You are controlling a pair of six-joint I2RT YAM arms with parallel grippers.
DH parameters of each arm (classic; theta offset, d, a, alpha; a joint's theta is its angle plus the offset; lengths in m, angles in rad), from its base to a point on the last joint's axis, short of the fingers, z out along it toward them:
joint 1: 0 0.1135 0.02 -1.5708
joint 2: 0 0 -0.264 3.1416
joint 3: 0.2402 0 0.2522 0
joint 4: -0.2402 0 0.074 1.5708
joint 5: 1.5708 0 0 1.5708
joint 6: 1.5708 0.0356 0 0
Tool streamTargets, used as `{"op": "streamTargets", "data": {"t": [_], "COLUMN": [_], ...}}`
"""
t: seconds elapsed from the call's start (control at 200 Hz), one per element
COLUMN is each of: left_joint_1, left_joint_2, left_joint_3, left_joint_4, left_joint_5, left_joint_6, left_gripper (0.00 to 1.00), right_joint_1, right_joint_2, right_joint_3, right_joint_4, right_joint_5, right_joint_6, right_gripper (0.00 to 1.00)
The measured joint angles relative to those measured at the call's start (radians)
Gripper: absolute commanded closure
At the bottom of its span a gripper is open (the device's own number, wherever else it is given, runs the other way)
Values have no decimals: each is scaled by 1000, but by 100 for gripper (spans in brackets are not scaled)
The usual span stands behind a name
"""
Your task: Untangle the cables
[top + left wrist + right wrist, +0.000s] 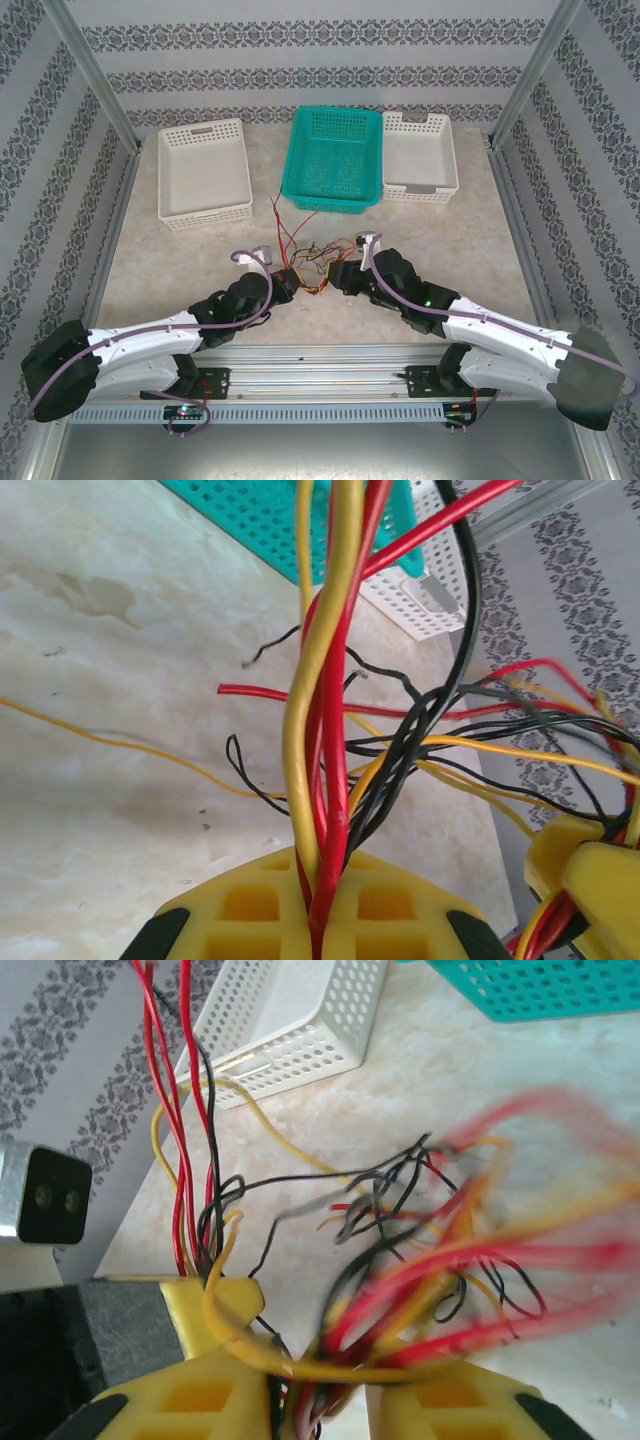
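Viewed from above: a tangle of thin red, yellow and black cables (312,258) lying on the pale marbled tabletop (150,270). Located at the centre of the table, between the tips of the two arms and just in front of the teal perforated plastic basket (330,200). Loose red strands trailing up towards that basket's near left corner.

Flanking the teal basket: a wide white perforated plastic basket (205,215) to its left, set apart from it, and a smaller white perforated basket (420,190) just beside it on the right.

Left gripper (318,880), yellow fingers: closed hard together on a twisted bundle of thick yellow and red strands. Bundle rising straight up out of the pinch. Several black strands fanning out to the right from just above the fingertips. A single thin yellow strand lying off to the left across the bare tabletop.

Right gripper (318,1400), yellow fingers: standing apart with a clear gap. Red, yellow and black strands running down through that gap, and one yellow strand looped across in front of it. Cannot tell whether any strand is pinched. Strands to the right of the gap blurred.

Both grippers close together, tips nearly meeting over the tangle.
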Motion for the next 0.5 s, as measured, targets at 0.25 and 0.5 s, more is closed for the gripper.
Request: {"op": "streamTargets", "data": {"t": [0.25, 0.5], "left_joint_1": [0, -5], "left_joint_2": [-14, -8], "left_joint_3": [-6, 5], "left_joint_4": [-77, -112], "left_joint_5": [-34, -43], "left_joint_6": [0, 8], "left_gripper": [100, 100], "right_joint_1": [-32, -84], "right_joint_2": [-63, -102], "right_joint_3": [-5, -19], "right_joint_4": [-40, -82], "right_joint_5": [6, -8], "right_joint_6": [19, 34], "right_gripper": [46, 50]}}
